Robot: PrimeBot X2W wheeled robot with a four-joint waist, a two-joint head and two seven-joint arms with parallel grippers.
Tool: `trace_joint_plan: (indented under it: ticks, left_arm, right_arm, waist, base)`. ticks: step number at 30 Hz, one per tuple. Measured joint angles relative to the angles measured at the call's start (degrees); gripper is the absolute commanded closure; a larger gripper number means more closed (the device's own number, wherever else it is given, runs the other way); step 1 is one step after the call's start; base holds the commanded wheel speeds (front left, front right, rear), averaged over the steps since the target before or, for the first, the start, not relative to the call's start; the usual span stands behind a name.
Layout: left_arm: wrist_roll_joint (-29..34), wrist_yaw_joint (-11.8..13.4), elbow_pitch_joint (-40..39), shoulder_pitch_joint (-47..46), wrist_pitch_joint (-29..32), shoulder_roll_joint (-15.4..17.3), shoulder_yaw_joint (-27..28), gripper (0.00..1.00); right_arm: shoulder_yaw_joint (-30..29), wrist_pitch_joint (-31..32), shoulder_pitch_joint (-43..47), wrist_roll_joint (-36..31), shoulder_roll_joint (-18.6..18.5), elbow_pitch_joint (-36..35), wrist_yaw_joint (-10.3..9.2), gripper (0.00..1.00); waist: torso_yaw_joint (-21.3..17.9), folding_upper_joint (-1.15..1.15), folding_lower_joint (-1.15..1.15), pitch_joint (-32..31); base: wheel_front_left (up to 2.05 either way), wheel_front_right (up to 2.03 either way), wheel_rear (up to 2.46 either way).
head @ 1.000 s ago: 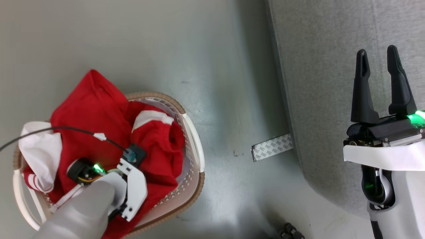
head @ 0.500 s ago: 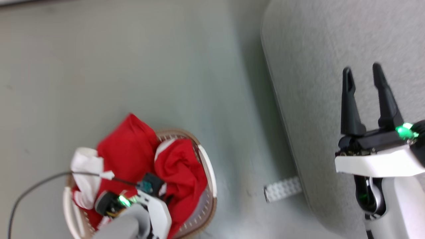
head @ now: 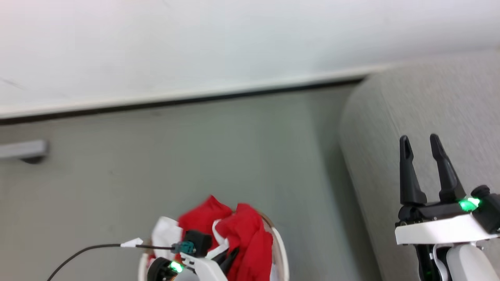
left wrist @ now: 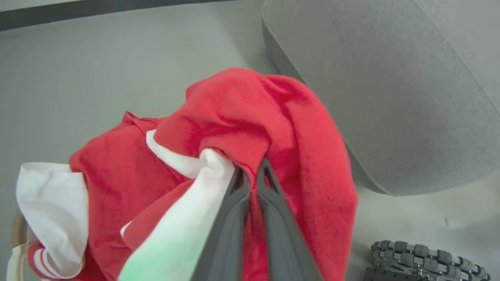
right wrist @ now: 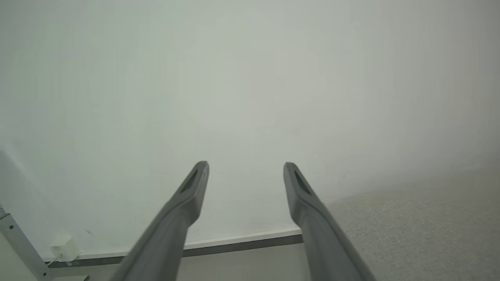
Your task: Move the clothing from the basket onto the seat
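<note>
Red clothing point(head: 246, 234) fills the basket point(head: 282, 255), pinched by the left claw point(left wrist: 252, 170).

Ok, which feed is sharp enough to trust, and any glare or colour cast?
Head view: soft with motion blur, the pale wall washed out, the green status light by the right gripper flaring. Left wrist view: sharpest; a green cast tints the lower white fold of the bright red fabric clothing pinched in the left gripper. Right wrist view: hazy wall, no glare.

basket point(head: 283, 253): cut by bottom edge | left tool point(left wrist: 252, 169): tips buried in clothing point(left wrist: 250, 113) | head view: blurred
</note>
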Motion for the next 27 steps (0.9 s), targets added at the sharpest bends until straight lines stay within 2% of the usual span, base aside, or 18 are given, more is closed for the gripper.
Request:
trace_joint_plan:
  ticks: [6, 13, 20, 27]
  left_arm:
    - [0.13, 1.16, -9.10, 0.91, -0.30, 1.26, 5.93, 1.00]
    - [3.04, 5.20, -23.43, 2.57, -0.32, 4.95, 12.52, 1.00]
    - [3.75, 9.46, -36.23, 1.89, 0.22, 9.31, 16.69, 1.00]
    - [3.52, 12.65, -43.91, -0.41, 2.33, 12.38, 19.39, 1.00]
  right_arm:
    - [0.82, 0.00, 2.63, 2.33, -0.05, 0.66, 0.00, 0.00]
    - [1.99, 0.00, 4.96, 2.36, -0.68, 1.56, 0.00, 0.00]
    - [3.83, 0.00, 6.16, 4.42, -0.86, 2.02, 0.00, 0.00]
    - [5.93, 0.00, 6.28, 4.74, -0.43, 2.34, 0.00, 0.00]
  waist:
    - [5.03, 0.00, 0.00, -5.47]
    - [9.03, 0.00, 0.01, -10.06]
    - [10.66, 0.00, 0.01, -12.57]
    - [10.56, 0.00, 0.02, -13.29]
  base:
    - [0.00, 0.00, 0.00]
    - [0.00, 0.00, 0.00]
    - [0.00, 0.00, 0.00]
    - [0.00, 0.00, 0.00]
